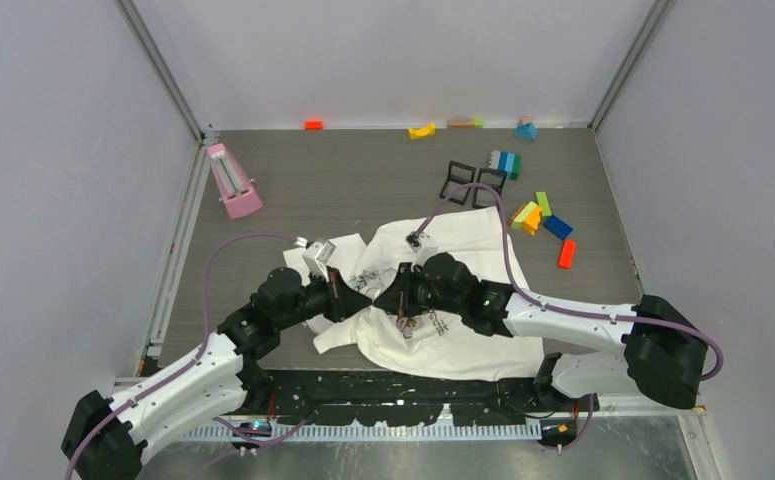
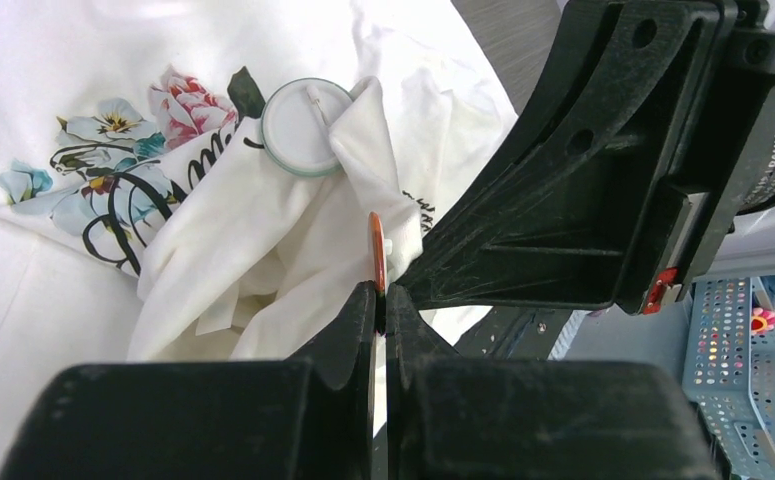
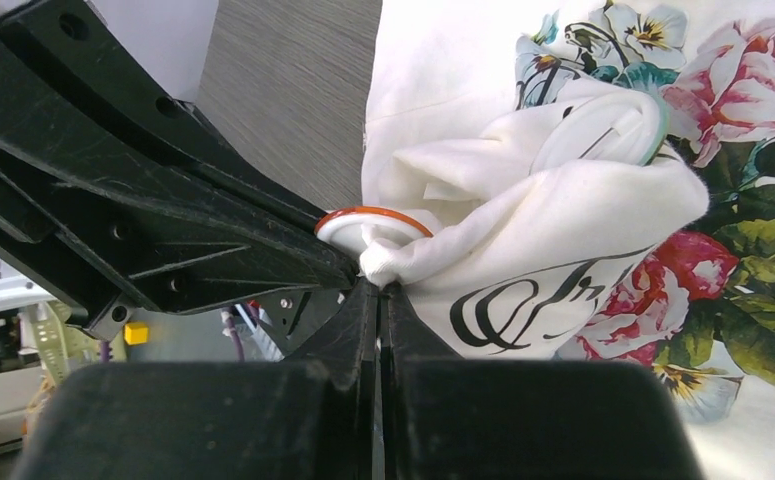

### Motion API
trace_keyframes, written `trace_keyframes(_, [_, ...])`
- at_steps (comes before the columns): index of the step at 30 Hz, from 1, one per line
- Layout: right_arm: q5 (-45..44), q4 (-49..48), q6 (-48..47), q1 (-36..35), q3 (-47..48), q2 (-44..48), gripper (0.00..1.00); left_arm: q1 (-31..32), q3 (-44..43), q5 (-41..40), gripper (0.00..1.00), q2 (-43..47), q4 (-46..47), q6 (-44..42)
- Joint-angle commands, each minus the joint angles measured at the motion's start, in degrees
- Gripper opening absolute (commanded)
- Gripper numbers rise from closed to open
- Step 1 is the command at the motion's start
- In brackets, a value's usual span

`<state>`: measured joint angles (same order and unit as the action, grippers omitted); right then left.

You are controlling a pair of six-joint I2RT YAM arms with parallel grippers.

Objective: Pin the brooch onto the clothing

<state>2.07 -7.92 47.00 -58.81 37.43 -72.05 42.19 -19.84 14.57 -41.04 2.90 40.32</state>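
**Both claws closed tight at the bunched shirt**

My left claw (image 2: pixel 381 296) is pressed fully together on the brooch (image 2: pixel 377 250). It is a disc with an orange rim, and it stands edge-on out of my fingertips. My right claw (image 3: pixel 378 290) is closed just as tightly, pinching a raised fold of the clothing (image 1: pixel 468 245). The 2 claws meet tip to tip, and the brooch lies against the pinched fold at 12 o'clock from my right claw's tips.

The clothing is a white T-shirt with pink and blue roses and dark cursive lettering. It lies crumpled at 6 o'clock on the worktop (image 1: pixel 363 185), close to my 2 bases.

A teal-rimmed badge (image 2: pixel 303 127), white with its pin side showing, sits on the rose print with the lifted cloth partly wrapped over it. It is at 11 o'clock from my left claw and at 1 o'clock from my right.

Well apart from the shirt, a pink wedge-shaped object (image 1: pixel 233 185) stands at 10 o'clock. 2 black frames (image 1: pixel 473 183) lie at 1 o'clock, just beyond the cloth. Coloured bricks (image 1: pixel 543 215) are scattered at 1 to 2 o'clock.
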Motion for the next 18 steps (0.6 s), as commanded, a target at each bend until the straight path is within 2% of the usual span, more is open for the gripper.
trace_keyframes(1, [1.30, 0.62, 2.96, 2.54, 0.64, -1.78, 0.01, 0.78, -1.37, 6.56, 0.00, 0.83, 12.91, 2.73])
trace_keyframes(8, [5.75, -2.42, 6.06, 4.65, -0.38, -2.67, 0.00, 0.78, -1.25, 6.96, 0.00, -0.19, 14.92, 3.09])
trace_keyframes(18, [8.52, -1.87, 9.57, 6.26, -0.38, -5.56, 0.01, 0.78, -0.70, 4.75, 0.00, 1.85, 14.77, 3.01])
